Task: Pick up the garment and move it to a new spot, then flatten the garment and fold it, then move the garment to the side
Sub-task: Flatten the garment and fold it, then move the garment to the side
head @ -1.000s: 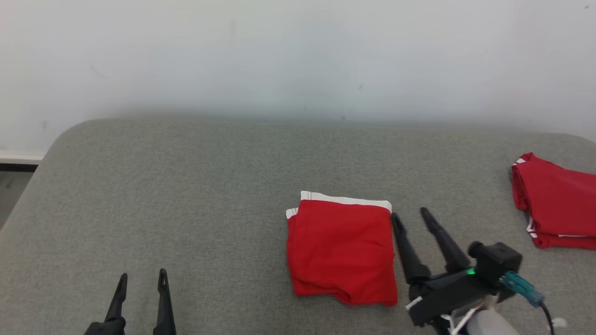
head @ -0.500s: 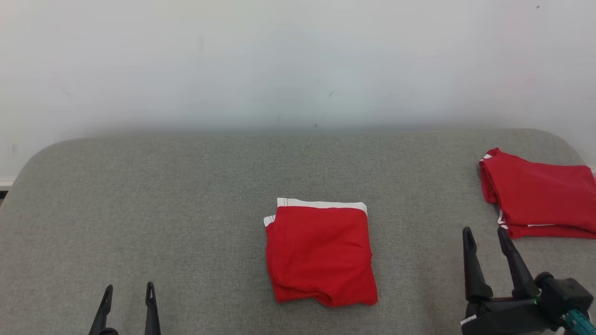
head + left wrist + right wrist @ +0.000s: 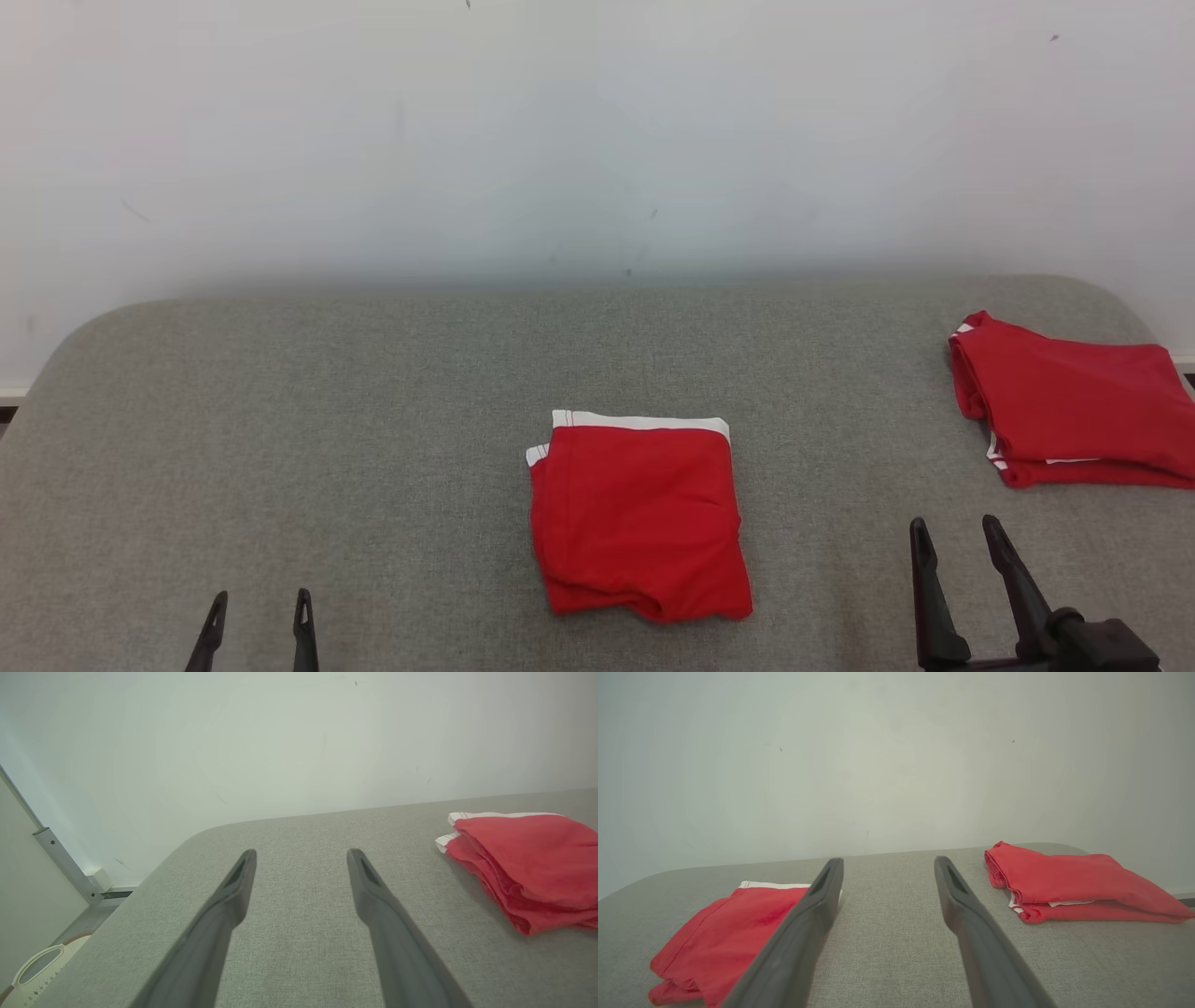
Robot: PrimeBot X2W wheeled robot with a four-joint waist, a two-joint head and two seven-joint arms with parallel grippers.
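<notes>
The garment (image 3: 639, 518) lies folded into a red square, white waistband along its far edge, in the middle of the worktop (image 3: 355, 420). It sits between my left end effector (image 3: 260, 602) and my right end effector (image 3: 954, 529), well apart from both; each is released and holds nothing.

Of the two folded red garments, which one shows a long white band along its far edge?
The garment in the middle: its white band runs along the whole far edge. The garment at the right shows only small white bits.
</notes>
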